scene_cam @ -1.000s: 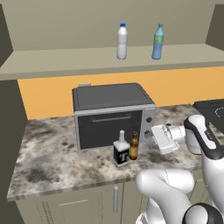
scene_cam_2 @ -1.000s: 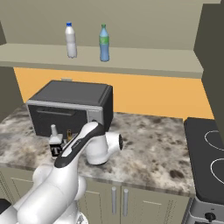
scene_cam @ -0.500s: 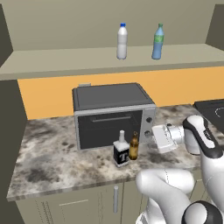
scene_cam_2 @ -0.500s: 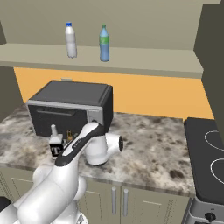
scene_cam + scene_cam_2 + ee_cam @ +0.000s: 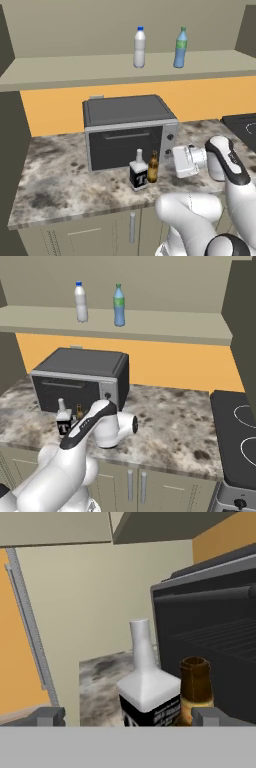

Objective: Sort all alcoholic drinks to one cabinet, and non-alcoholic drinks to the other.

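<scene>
- The surface is a mottled grey-and-brown stone top over pale cabinet fronts, backed by an orange wall.
- A dark microwave oven sits on the surface against that wall, its door facing the room.
- Just in front of the oven door stand the alcoholic drinks: the square bottle with a black label and pale neck, and the brown beer bottle right beside it, on its right in the left base view. Both are upright.
- A long shelf runs above the oven. On it stand the white bottle with a blue cap and the blue bottle with a green top, upright and near each other.
- A black stovetop lies at the right end of the surface.
- The claw is released, its tips spread wide, with both bottles between them a little farther on; it touches neither.
</scene>
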Motion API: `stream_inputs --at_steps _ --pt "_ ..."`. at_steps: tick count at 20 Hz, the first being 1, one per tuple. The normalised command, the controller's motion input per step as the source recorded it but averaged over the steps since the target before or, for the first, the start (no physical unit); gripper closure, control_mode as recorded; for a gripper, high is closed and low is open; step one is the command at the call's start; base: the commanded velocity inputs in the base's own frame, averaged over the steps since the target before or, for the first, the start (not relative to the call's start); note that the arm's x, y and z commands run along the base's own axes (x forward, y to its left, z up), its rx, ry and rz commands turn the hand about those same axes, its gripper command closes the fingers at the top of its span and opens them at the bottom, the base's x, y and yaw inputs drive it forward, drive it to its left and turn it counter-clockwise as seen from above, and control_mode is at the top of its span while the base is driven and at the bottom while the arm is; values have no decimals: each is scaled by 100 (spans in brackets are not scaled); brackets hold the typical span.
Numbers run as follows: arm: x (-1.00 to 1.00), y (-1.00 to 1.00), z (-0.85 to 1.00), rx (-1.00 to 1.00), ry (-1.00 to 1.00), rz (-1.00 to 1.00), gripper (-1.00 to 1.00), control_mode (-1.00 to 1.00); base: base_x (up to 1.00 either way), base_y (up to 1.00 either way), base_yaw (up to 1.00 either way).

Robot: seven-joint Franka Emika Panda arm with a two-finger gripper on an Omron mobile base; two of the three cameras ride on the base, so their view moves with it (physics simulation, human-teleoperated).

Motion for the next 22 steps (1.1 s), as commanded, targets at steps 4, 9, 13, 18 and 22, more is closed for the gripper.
stream_inputs --at_steps 4,9,13,18,22 --pt "10 18 -12 0 0 -3 -100 -100 0 0 0" --pt "11 13 -11 0 0 -2 -100 -100 0 0 0" --pt "8 10 -16 0 0 -2 -100 -100 0 0 0" --pt "13 2 -15 0 0 -1 -100 -100 0 0 0" --pt "11 0 -14 0 0 0 -100 -100 0 0 0"
